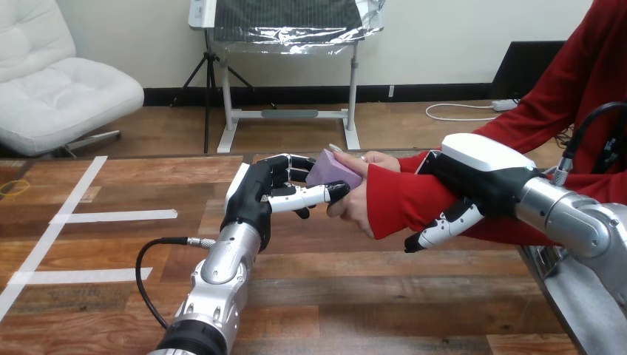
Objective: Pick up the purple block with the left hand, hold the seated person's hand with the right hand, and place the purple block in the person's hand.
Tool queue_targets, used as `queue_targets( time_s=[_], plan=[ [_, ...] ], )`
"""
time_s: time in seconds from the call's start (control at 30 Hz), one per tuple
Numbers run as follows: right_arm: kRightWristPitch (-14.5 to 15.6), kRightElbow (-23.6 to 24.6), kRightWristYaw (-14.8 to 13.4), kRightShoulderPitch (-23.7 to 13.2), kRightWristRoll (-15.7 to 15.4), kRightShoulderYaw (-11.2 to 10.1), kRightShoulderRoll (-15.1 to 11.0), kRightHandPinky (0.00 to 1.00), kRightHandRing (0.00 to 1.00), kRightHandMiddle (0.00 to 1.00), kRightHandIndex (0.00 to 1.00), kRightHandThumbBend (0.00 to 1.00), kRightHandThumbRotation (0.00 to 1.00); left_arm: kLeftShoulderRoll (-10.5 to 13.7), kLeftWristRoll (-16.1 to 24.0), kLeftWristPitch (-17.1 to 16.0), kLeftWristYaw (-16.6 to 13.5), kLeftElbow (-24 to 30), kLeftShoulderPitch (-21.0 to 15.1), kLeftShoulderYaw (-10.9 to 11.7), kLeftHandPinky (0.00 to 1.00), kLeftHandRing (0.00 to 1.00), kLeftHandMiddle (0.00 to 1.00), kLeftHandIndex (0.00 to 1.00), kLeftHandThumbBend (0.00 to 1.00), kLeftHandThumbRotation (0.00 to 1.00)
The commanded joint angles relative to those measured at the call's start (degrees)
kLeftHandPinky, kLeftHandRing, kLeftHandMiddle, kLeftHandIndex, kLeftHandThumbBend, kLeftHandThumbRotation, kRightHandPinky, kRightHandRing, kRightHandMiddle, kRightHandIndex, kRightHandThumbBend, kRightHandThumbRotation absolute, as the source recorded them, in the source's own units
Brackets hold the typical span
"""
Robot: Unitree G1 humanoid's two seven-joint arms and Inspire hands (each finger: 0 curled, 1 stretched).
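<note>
Placing step: left robot hand pinches purple block against person's hand; right robot hand wraps person's forearm. Next, likely: release block, withdraw.

**Work surface:** wooden table, planks in mixed brown tones. 3 strips of white tape lie on its left half: 1 long diagonal strip, and 2 shorter horizontal strips running right from it. A thin yellow ring lies flat at the left edge.

**Floor:** reddish-brown wood floor beyond the table's far edge.

**Wall:** pale wall with a black baseboard.

**Furniture:**
- 1 white padded chair, upper left.
- 1 white metal stand, centre, carrying a panel wrapped in silver foil.
- 1 black tripod, just beside the stand's left leg.

**Cabling:** a white cable lies looped on the floor at right, near a dark panel against the wall.
</note>
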State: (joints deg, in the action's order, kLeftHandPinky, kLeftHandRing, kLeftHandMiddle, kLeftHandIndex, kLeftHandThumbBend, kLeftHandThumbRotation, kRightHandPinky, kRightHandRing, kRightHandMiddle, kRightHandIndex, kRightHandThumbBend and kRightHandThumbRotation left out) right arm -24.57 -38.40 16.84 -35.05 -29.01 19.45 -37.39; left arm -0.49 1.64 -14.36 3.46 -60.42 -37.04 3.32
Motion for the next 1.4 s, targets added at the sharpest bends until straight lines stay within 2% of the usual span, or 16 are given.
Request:
queue_targets(
  time_s=[0.0,0.33,0.93,1.17,1.37],
  plan=[
    [-0.1,5.8,-0.9,-5.7,1.2,-1.7,3.2,0.12,0.16,0.21,0.22,0.84,0.36,-2.0,0.3,-1.8,0.1,-0.5,-6.0,-1.0,0.28,0.33,0.39,0.41,0.66,0.00],
    [0.6,6.7,-0.5,-5.7,1.2,-1.6,3.8,0.13,0.17,0.22,0.23,0.85,0.36,-2.8,1.3,-0.9,-0.4,-0.7,-6.2,-2.1,0.29,0.34,0.40,0.42,0.67,0.00],
    [2.2,7.3,0.2,-5.3,1.3,-1.5,4.2,0.15,0.18,0.23,0.25,0.84,0.32,-2.7,1.5,-1.5,0.7,-0.7,-5.9,-2.5,0.31,0.35,0.40,0.42,0.65,0.00],
    [2.0,7.3,0.6,-5.1,1.5,-1.6,3.9,0.15,0.19,0.24,0.25,0.84,0.32,-2.7,0.8,-1.5,1.4,-0.3,-5.4,-2.0,0.31,0.35,0.40,0.43,0.64,0.00],
    [0.9,6.5,0.0,-4.9,1.3,-1.6,3.6,0.14,0.18,0.23,0.24,0.84,0.32,-2.8,-1.0,-0.2,3.5,0.5,-5.0,-1.0,0.35,0.41,0.48,0.49,0.63,0.00]
  ],
)
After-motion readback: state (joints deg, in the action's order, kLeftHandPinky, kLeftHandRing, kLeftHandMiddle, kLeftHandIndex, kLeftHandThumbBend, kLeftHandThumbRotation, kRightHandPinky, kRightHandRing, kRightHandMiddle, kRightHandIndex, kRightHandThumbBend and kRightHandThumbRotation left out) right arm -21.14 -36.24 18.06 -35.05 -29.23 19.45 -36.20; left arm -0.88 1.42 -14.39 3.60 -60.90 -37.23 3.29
